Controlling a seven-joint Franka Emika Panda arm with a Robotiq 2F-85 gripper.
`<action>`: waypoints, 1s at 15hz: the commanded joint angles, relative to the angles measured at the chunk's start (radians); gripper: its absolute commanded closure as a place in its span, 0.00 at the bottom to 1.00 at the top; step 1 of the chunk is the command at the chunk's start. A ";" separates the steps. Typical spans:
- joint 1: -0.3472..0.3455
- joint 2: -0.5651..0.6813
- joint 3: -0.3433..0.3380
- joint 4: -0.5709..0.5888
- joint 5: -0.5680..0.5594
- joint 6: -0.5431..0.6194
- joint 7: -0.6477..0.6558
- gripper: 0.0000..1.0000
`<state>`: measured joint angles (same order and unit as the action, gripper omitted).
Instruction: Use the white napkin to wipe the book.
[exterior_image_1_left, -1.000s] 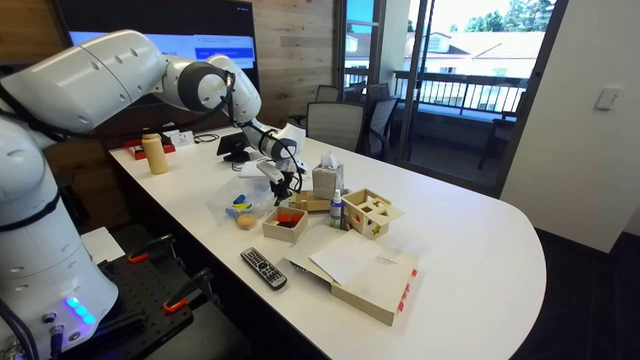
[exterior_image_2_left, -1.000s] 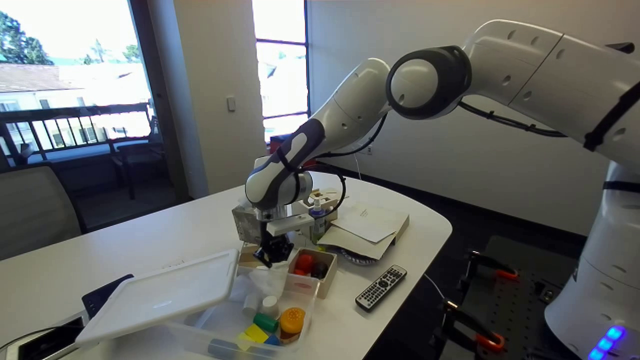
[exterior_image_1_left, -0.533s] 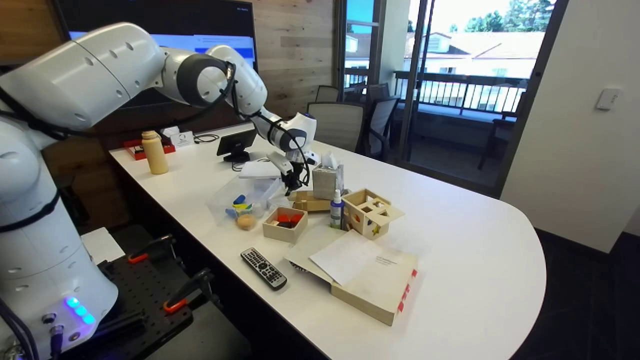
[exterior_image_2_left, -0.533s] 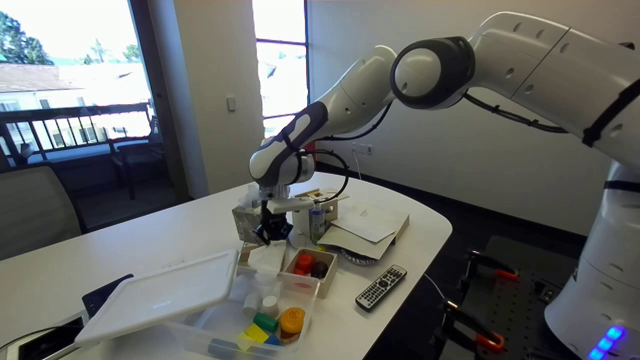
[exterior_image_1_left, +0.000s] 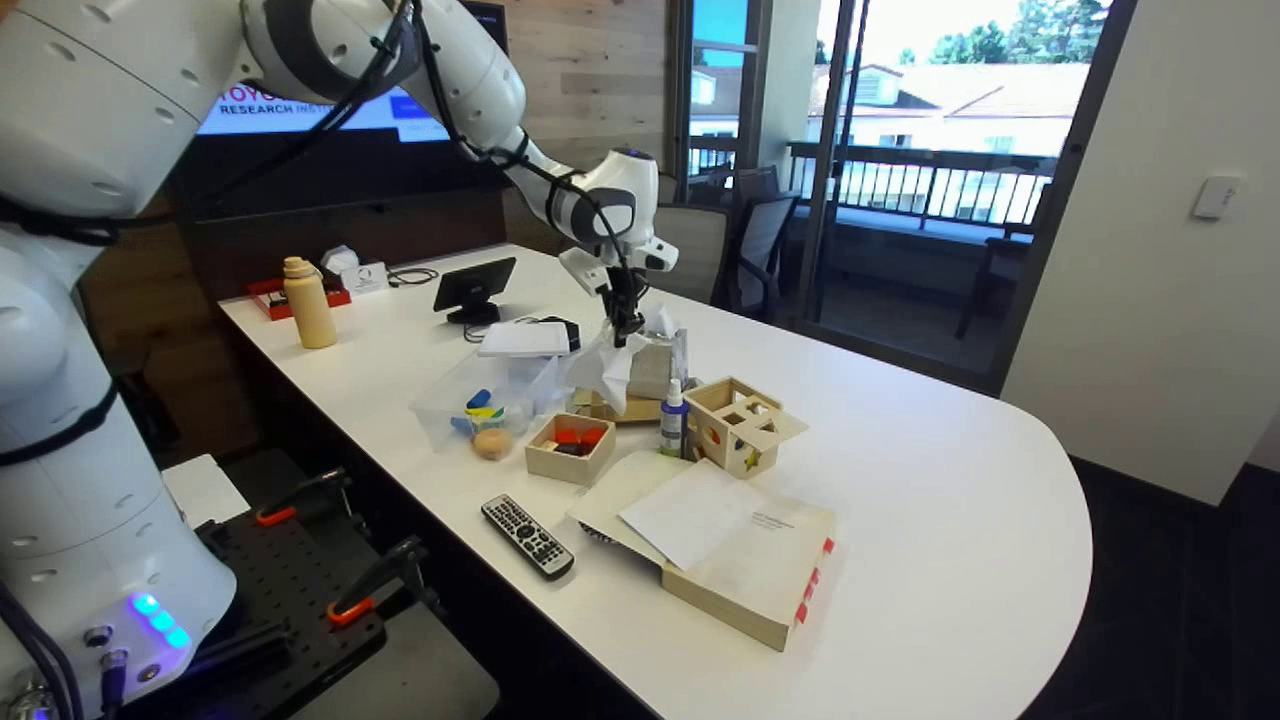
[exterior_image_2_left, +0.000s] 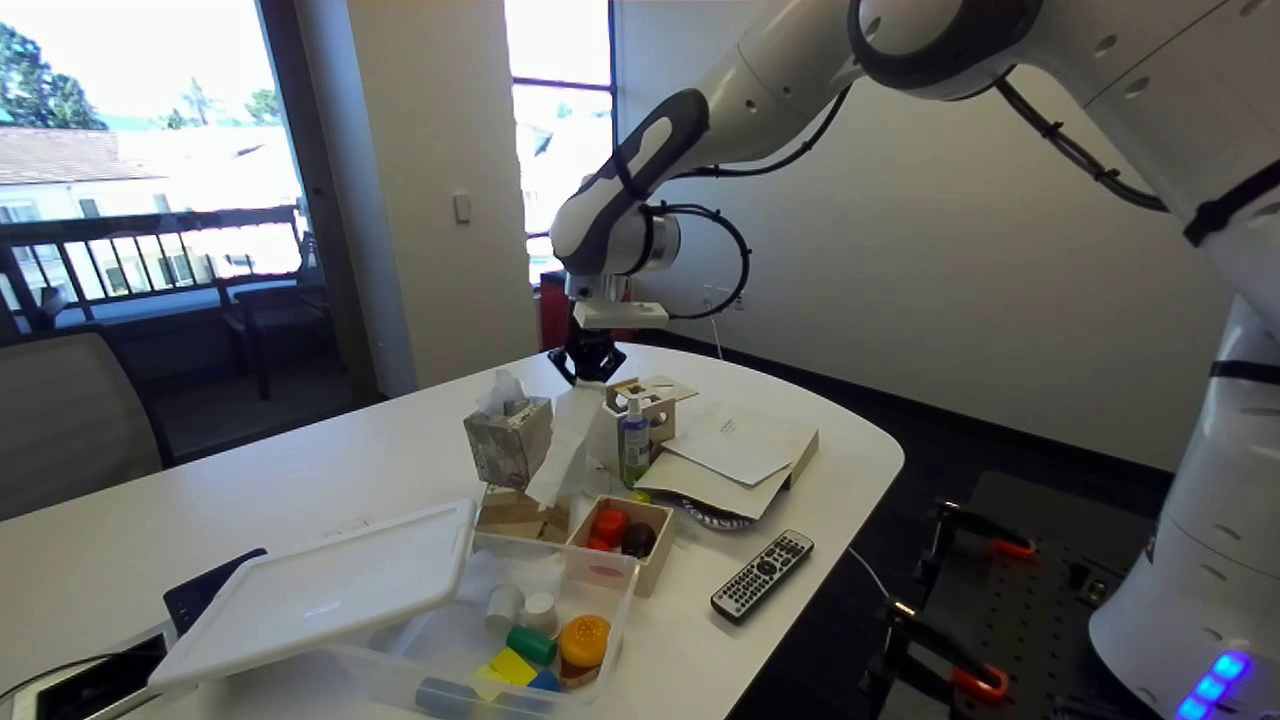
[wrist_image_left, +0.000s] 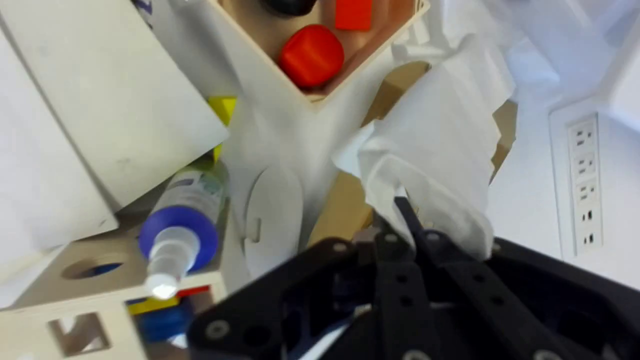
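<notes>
A long white conference table (exterior_image_1_left: 930, 520) bears the whole scene, and the robot arm (exterior_image_2_left: 770, 90) reaches in above its clutter. The thick cream book (exterior_image_1_left: 755, 565) lies flat toward the table's rounded end, with a paler sheet (exterior_image_1_left: 690, 515) across its top and a flap (exterior_image_1_left: 620, 490) jutting out at one side; I cannot tell whether the sheet is loose. The wooden shape-sorting box (exterior_image_1_left: 730, 455) stands just beside the book and near the likely path, so a high carry, lowered only over the book itself, seems wise. A brown cardboard box (wrist_image_left: 345, 207) lies below the gripper (wrist_image_left: 410, 220), whose fingers are drawn together, pinching one end of the white napkin (wrist_image_left: 435, 135); the rest hangs in a limp fold over the cardboard, touching or not I cannot tell. The step in hand, as I judge it, is bringing the napkin across to the book. That trailing end should pass over the spray bottle (exterior_image_1_left: 673, 428) without snagging its nozzle. At the book, let the tail land first, lower until napkin pads the fingertips, then press lightly. Stroke along the paler sheet's edge, never under it, and ease off before the small red tabs (exterior_image_1_left: 814, 577).
</notes>
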<state>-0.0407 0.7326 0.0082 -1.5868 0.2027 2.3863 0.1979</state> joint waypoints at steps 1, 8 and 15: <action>0.018 -0.214 -0.077 -0.240 0.001 0.132 0.113 1.00; 0.086 -0.538 -0.315 -0.560 -0.208 0.264 0.440 1.00; 0.015 -0.576 -0.381 -0.652 -0.563 0.227 0.779 1.00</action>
<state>0.0346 0.1424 -0.4217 -2.2002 -0.3388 2.5685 0.9418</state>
